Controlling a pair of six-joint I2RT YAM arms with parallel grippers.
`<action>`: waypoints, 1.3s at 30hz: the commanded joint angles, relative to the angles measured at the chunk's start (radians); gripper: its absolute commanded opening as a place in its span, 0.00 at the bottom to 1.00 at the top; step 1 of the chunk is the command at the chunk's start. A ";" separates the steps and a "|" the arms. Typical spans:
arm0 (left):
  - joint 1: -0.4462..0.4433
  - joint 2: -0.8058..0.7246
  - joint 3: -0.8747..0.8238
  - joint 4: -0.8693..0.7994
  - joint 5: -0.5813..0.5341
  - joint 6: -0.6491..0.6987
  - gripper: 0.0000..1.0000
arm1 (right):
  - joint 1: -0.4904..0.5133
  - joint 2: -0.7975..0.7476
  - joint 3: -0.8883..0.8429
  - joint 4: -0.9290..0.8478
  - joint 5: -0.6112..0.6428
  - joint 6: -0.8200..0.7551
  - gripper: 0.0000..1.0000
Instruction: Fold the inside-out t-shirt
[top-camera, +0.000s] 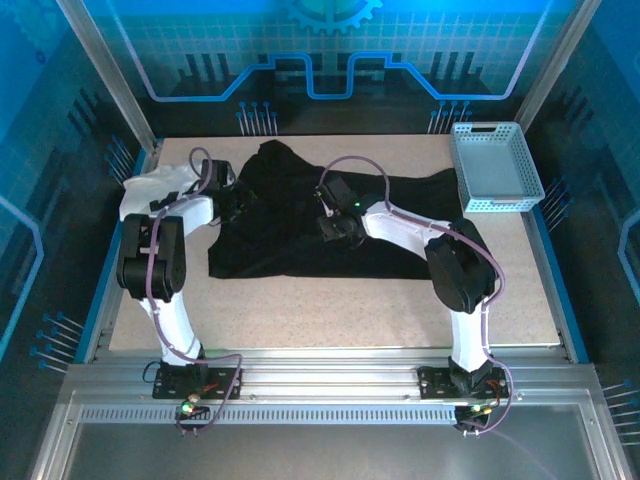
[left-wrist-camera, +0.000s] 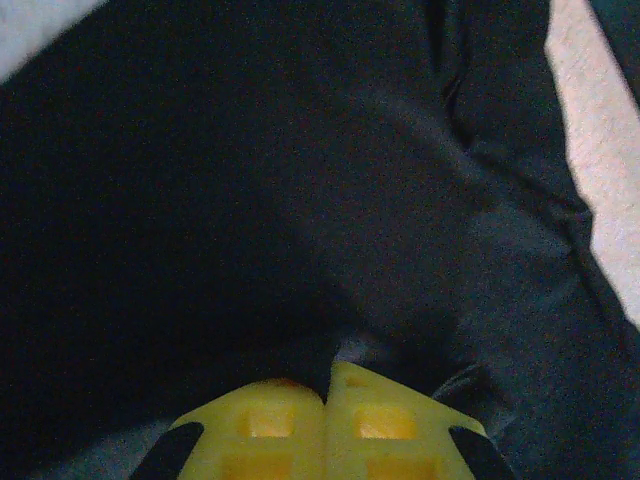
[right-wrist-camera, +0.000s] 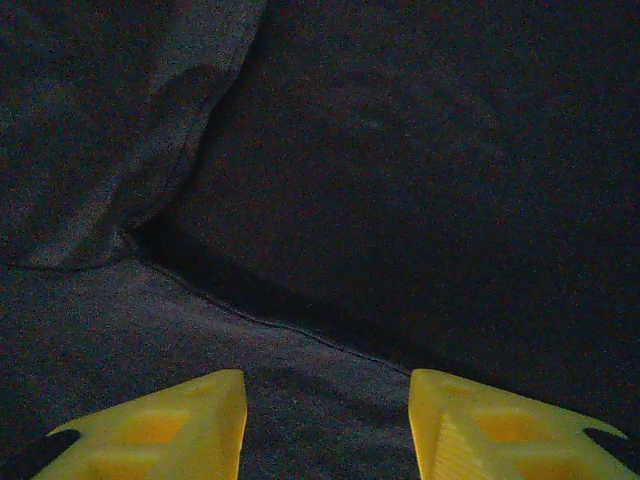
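Black cloth, the inside-out t-shirt (top-camera: 285, 250), lies mostly flat across the middle of the table (top-camera: 330, 310), reaching from centre-left of the frame toward the right. The main risk, as I judge it, is that a pull from one spot drags the whole shirt instead of folding it. A smaller white garment (top-camera: 150, 190) sits at the upper left beside the shirt's left edge. Whether they touch I cannot tell, but it could get towed along. The left gripper (left-wrist-camera: 327, 388) has its yellow fingers pressed together, with a tuck of the black fabric running into the seam between them. So thin a pinch might slip free, or have taken two layers. The right gripper (right-wrist-camera: 326, 380) hovers with its jaws partly apart and holds nothing. The shirt is directly beneath, and a stitched seam crosses just ahead of the fingertips.
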 joint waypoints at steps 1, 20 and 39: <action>0.028 0.054 0.075 -0.020 0.020 -0.028 0.00 | -0.012 -0.051 -0.022 0.000 0.012 -0.013 0.48; 0.041 -0.234 -0.239 0.089 0.038 -0.092 0.62 | -0.152 -0.316 -0.263 -0.119 0.022 0.014 0.58; 0.019 -0.398 -0.644 -0.023 0.145 -0.002 0.63 | -0.567 -0.168 -0.430 -0.355 -0.213 0.056 0.40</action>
